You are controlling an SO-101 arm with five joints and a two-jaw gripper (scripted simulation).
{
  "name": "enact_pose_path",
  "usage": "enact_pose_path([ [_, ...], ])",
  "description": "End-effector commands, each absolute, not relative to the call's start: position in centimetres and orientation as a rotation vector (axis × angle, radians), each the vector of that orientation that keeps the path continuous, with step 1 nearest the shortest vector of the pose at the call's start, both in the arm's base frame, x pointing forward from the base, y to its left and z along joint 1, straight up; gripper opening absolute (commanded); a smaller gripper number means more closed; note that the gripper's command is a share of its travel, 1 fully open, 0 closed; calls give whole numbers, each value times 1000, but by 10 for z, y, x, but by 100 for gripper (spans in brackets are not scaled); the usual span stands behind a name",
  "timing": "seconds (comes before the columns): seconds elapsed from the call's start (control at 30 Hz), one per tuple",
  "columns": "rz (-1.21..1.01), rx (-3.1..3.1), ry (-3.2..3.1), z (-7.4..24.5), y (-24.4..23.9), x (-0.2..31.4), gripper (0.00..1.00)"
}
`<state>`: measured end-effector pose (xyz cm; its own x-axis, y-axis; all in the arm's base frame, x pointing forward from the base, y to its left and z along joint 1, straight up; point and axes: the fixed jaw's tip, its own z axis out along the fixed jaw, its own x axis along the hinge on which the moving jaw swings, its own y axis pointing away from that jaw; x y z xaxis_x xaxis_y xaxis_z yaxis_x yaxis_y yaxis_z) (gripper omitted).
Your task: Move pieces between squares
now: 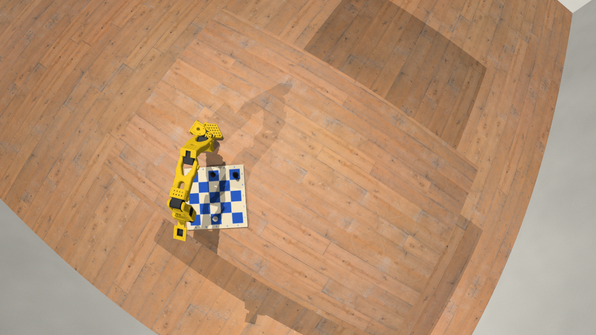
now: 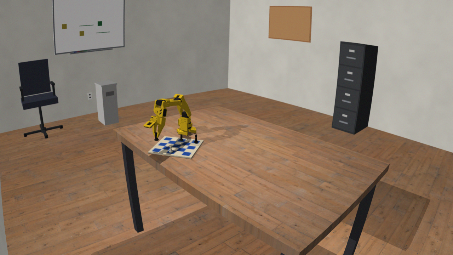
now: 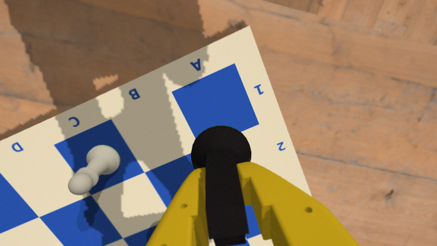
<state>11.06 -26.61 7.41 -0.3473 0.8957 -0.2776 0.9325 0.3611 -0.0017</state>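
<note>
My gripper (image 3: 222, 171) is shut on a black piece (image 3: 221, 150) and holds it upright in the air above the board's A1 and A2 corner. The piece hangs clear of the board in the side view (image 2: 156, 138). The blue A1 square (image 3: 215, 99) lies bare below. A white pawn (image 3: 93, 169) stands on C1, and it also shows in the overhead view (image 1: 215, 217). The blue and cream board (image 1: 218, 196) holds two more black pieces in its far row, one near the middle (image 1: 213, 173) and one at the E5 corner (image 1: 235, 175).
The board lies near the table's left edge (image 2: 136, 148), with my arm's base (image 2: 185, 126) right behind it. The arm (image 1: 183, 183) reaches over the board's A side.
</note>
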Motion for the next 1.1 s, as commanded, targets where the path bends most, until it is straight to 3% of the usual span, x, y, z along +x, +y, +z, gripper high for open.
enact_pose_path([
  [0.0,-239,1591,2411,76,-255,114,0],
  [0.2,-228,1526,2451,75,-234,121,0],
  [0.7,-144,969,2704,73,-119,152,0],
  [1.07,-107,713,2777,72,-83,162,0],
])
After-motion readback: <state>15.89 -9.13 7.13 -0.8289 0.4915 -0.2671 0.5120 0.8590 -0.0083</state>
